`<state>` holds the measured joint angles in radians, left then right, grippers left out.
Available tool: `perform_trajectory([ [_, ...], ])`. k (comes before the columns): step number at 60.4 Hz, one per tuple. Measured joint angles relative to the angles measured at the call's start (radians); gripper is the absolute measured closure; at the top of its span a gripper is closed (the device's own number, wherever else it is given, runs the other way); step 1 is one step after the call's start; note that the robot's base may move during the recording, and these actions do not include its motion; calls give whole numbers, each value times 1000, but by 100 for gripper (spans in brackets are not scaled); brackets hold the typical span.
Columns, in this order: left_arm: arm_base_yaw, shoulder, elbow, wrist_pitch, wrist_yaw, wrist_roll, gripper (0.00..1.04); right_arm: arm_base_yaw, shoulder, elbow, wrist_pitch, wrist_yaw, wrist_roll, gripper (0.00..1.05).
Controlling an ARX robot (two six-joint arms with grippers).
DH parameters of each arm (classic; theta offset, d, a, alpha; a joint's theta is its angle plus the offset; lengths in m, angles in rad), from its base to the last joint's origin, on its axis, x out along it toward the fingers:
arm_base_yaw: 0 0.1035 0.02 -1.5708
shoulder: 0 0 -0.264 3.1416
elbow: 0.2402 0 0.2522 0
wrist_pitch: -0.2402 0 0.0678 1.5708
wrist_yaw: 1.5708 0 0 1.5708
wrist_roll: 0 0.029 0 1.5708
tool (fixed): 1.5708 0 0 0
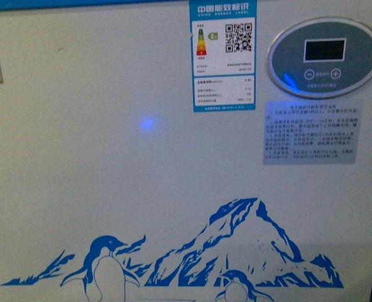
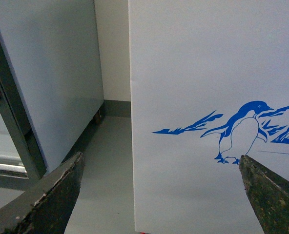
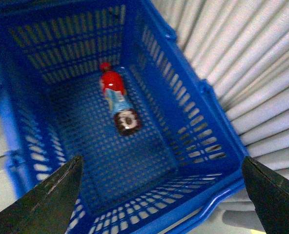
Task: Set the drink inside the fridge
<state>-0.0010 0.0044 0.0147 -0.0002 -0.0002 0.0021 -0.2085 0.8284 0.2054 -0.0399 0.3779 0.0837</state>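
Observation:
The drink (image 3: 117, 100) is a small bottle with a red cap and top, a pale blue label and a dark base. It lies on its side on the floor of a blue plastic basket (image 3: 193, 131), seen in the right wrist view. My right gripper (image 3: 161, 187) is open and empty, above the basket's near rim, apart from the bottle. The fridge (image 1: 110, 157) fills the front view: white front, blue penguin-and-mountain graphic, oval grey control panel (image 1: 324, 56). My left gripper (image 2: 161, 183) is open and empty, facing the fridge's white front (image 2: 208, 73) near its corner.
A tall grey cabinet (image 2: 47, 83) stands beside the fridge, with a narrow gap of grey floor (image 2: 103, 185) between them. Ribbed white surface (image 3: 252, 63) lies beside the basket. An energy label (image 1: 224, 56) and a text sticker (image 1: 311, 132) are on the fridge front.

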Motion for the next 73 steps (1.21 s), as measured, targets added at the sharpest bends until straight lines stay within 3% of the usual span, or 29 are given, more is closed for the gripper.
perform_trajectory([
  [6,0,0,0,0,0,0,8,-75,333,60,237,-9,-33,8],
  [29,0,0,0,0,0,0,8,-95,1147,326,578,-6,-92,8],
  [61,0,0,0,0,0,0,8,-105,1661,690,679,144,-142,8],
  [73,0,0,0,0,0,0,8,-63,1837,858,653,225,-127,8],
])
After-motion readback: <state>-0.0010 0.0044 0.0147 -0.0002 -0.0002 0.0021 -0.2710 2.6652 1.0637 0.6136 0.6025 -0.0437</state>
